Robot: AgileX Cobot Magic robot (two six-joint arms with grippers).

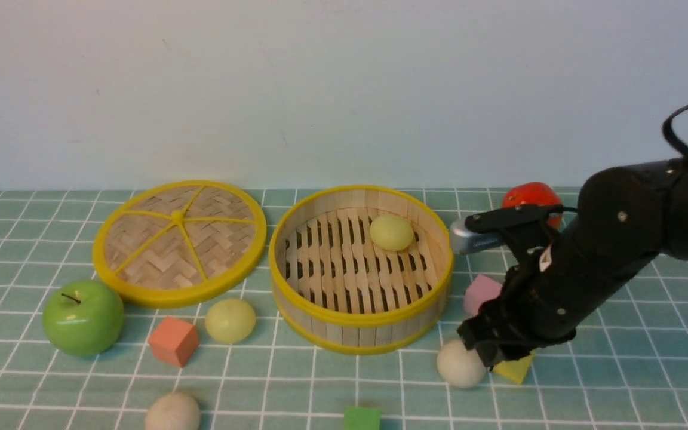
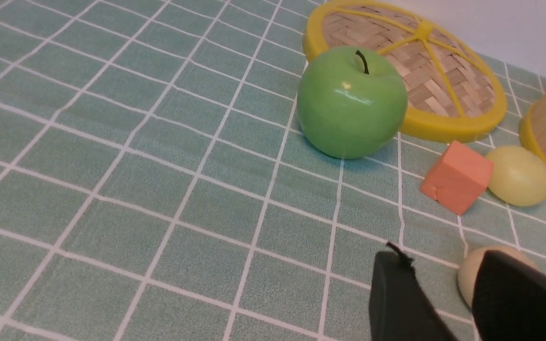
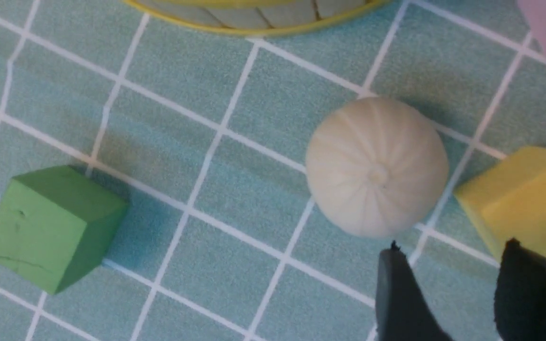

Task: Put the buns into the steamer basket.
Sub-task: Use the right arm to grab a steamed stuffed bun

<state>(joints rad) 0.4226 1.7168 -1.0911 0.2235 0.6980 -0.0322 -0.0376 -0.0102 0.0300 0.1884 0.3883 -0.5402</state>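
While the basket (image 1: pixel 361 319) holds one bun (image 1: pixel 391 232), three buns (image 1: pixel 230 321) (image 1: pixel 460 363) (image 1: pixel 172 412) outside, left claw (image 2: pixel 443 265), right claw (image 3: pixel 450 251) parted

Front: robot's side, facing the wall (image 1: pixel 344 89), whole table (image 1: pixel 619 382).
Left wrist: close, slanting; shares green apple (image 2: pixel 351 102) with front.
Right wrist: closest, downward; shares off-white bun (image 3: pixel 377 166).

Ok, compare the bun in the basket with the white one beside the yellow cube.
Colour: the yellow bun is pale yellow-green, the white bun off-white. Place: the yellow bun lies on the basket floor; the white bun sits on the cloth outside it. Surface: the white bun shows pleats radiating from its top, the yellow bun looks smooth. Both are small and round.
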